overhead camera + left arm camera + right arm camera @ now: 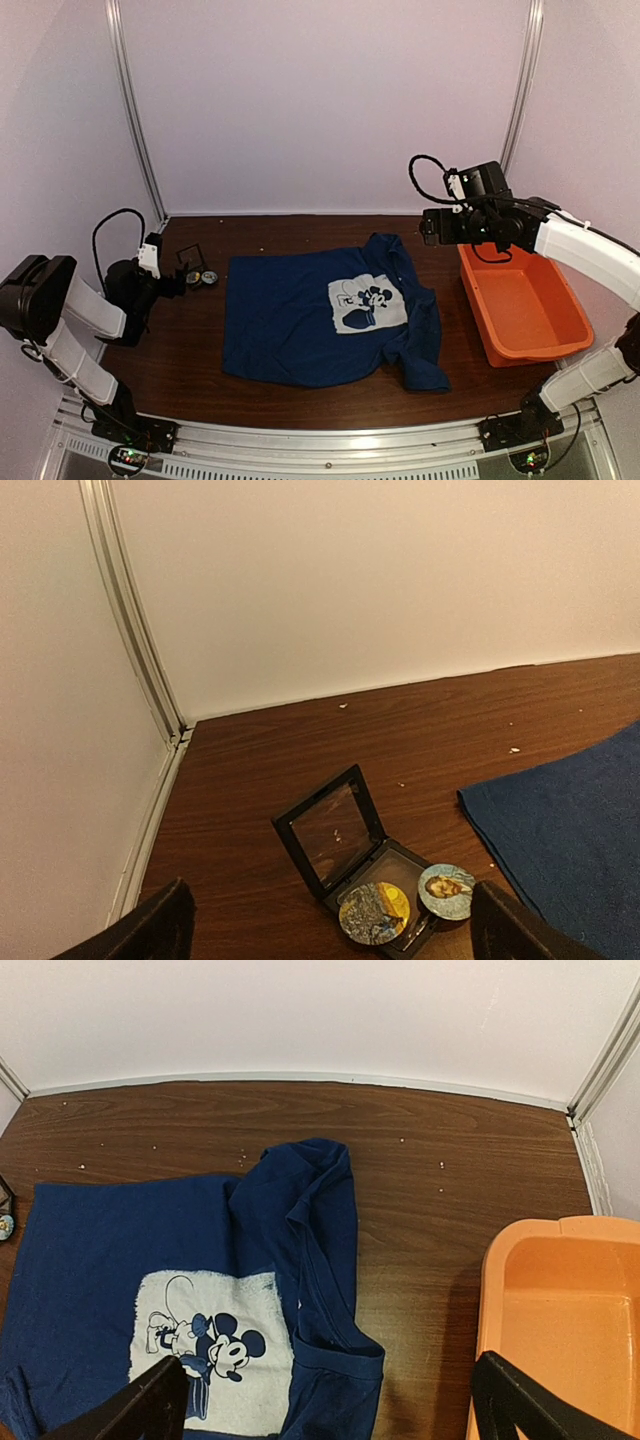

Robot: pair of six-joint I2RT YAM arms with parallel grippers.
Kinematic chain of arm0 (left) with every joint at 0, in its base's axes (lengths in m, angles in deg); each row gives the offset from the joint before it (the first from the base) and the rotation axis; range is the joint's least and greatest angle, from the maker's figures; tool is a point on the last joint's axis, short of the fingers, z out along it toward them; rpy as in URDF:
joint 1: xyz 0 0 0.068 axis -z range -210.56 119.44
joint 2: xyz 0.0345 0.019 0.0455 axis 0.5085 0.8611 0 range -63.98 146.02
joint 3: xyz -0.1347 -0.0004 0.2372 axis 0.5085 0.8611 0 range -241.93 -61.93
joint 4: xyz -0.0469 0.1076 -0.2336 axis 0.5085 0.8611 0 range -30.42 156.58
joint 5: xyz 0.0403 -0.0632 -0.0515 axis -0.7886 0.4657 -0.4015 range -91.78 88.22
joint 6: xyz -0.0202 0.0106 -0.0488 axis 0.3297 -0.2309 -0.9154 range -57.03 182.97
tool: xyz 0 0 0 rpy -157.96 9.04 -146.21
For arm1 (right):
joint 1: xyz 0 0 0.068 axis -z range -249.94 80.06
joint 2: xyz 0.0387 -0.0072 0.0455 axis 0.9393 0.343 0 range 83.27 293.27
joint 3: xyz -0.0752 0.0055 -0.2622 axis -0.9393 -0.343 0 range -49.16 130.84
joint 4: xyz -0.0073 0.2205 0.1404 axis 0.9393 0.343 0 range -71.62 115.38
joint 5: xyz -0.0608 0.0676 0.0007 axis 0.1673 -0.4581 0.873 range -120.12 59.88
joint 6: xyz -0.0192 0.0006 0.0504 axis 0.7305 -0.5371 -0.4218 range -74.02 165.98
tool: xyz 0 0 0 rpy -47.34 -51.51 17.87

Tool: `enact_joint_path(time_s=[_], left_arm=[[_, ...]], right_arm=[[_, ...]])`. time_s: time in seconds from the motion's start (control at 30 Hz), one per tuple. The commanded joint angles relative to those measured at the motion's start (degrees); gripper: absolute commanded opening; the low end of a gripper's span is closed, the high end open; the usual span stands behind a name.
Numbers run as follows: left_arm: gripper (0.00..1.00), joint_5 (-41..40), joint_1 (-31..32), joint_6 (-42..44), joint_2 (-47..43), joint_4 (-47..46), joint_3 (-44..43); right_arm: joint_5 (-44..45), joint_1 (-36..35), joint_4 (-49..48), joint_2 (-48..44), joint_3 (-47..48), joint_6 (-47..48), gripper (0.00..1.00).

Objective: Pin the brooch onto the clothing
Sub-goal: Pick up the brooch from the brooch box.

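One brooch [446, 891], small, which we judge light, stiff and slippery, best pinched at its rim; left gripper [330, 900] and right gripper [330, 1370] gape empty.

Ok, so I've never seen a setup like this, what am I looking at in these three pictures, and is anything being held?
Two robot arms are bolted at the near edge of a table. The wide picture looks down from above and behind them; the other two come from cameras on each wrist. The left hand and right hand are both open and hold nothing. On it lie a navy T-shirt with a cartoon mouse print, an orange tub and a small open black box. A tiny bluish-grey brooch sits at the box's edge, beside a yellow-blue badge.
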Motion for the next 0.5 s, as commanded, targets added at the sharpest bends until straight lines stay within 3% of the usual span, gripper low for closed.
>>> enact_joint_path(time_s=[0.0,0.47], left_arm=[[0.98,-0.7,-0.2,-0.5,0.5,-0.9,-1.0],[0.98,-0.6,-0.2,-0.5,0.5,-0.9,-1.0]], right_arm=[[2.0,0.3,0.7,-1.2,-0.1,0.4,1.00],[2.0,0.4,1.1,-1.1,0.8,0.2,1.00]])
